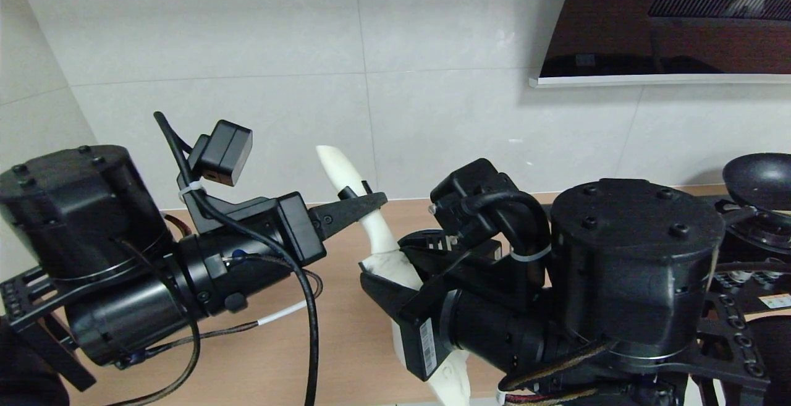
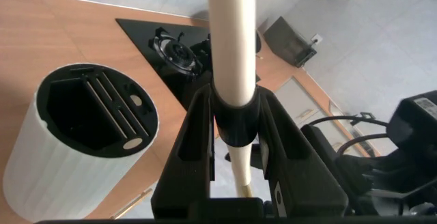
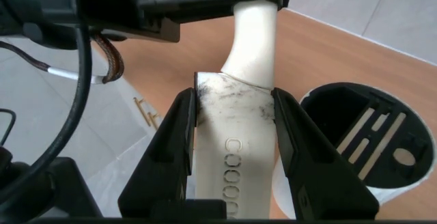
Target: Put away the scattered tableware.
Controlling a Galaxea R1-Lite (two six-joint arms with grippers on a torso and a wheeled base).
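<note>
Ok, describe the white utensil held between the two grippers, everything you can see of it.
The utensil is off-white and looks like plastic. It has a smooth round handle with a rounded tip, which widens into a flat, broader part marked with dark scuffs and a row of embossed ovals. It hangs tilted above the wooden counter, tip uppermost. The left gripper clamps the round handle, and the right gripper clamps the flat part by its edges. Nothing else touches it.
</note>
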